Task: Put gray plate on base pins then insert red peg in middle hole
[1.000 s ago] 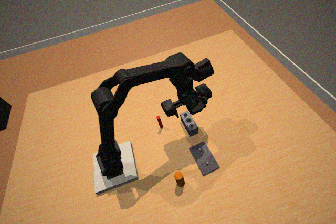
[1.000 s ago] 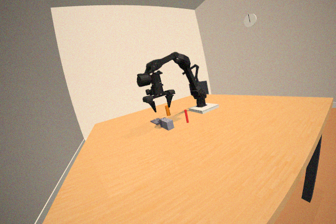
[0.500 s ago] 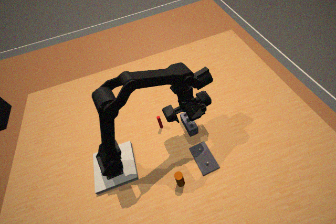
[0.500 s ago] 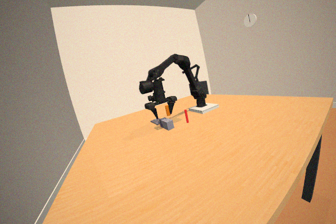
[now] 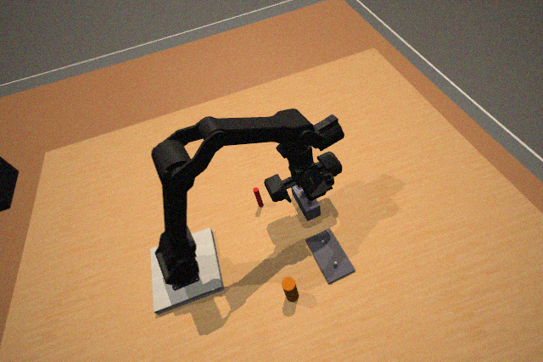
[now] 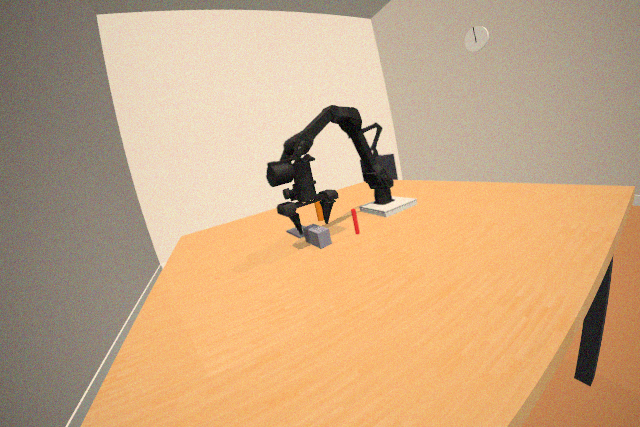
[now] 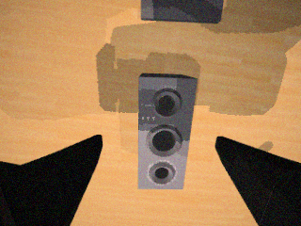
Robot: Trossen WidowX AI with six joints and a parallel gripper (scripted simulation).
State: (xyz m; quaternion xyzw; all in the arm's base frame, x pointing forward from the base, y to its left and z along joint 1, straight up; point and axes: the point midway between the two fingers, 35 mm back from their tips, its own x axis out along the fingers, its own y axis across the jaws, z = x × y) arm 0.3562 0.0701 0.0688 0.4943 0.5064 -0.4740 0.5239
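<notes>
The gray plate [image 5: 312,211] [image 6: 317,236] [image 7: 145,160], a thick block with three holes in a row, rests on the table apart from the base. The base [image 5: 328,254] [image 6: 293,231] [image 7: 181,11] lies flat, its two pins showing in the top view. The red peg [image 5: 258,197] [image 6: 355,221] stands upright on the table; it is out of the wrist view. My gripper [image 5: 300,198] [image 6: 314,227] [image 7: 160,140] is open and empty, pointing down above the plate. In the wrist view its fingers are on either side of the plate's long sides, with a gap at each. In the top view the gripper hides part of the plate.
An orange cylinder [image 5: 290,289] [image 6: 319,211] stands upright on the table, to the left of the base in the top view. The arm is mounted on a white board [image 5: 212,257] [image 6: 405,203]. The red peg stands between this board and the plate's far end.
</notes>
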